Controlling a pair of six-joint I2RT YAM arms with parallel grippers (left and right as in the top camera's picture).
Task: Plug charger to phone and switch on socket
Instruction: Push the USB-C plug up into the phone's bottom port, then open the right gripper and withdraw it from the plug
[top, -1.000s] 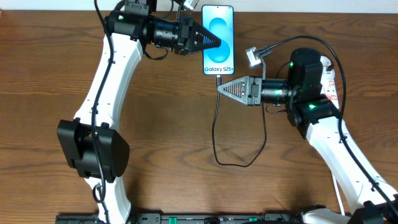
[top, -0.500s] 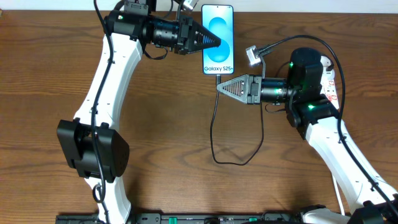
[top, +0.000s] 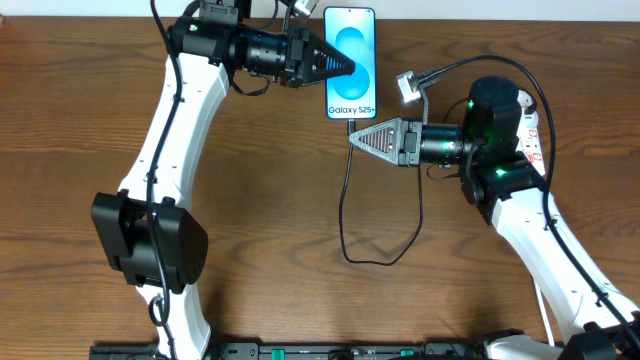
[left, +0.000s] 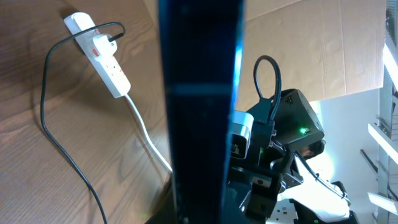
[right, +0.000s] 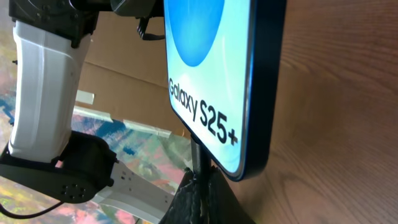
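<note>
Your phone (top: 352, 40) is held screen-up well above the table (top: 260, 200), about midway along it, with the "Galaxy S25+" end pointing toward the near edge. Your left gripper (top: 348, 68) reaches in from the left and is clamped on the phone's left side. In the left wrist view the phone's dark edge runs straight up the middle of the frame, right in front of the camera.

Your right gripper (top: 354, 140) sits just below the phone's bottom end, with its fingers (right: 205, 202) pinched together on the charger (top: 343, 215) near its tip. In the right wrist view the thin black tip rises from between the fingers to the phone's bottom edge. You cannot tell from either view whether it is seated in the port.

From there the cable drops toward the near edge, curls round in a loop and climbs back under your right arm.

The socket (left: 104, 61) lies toward the right edge, partly hidden under the right arm in the overhead view. The left wrist view shows a black plug sitting in it beside a red switch.
</note>
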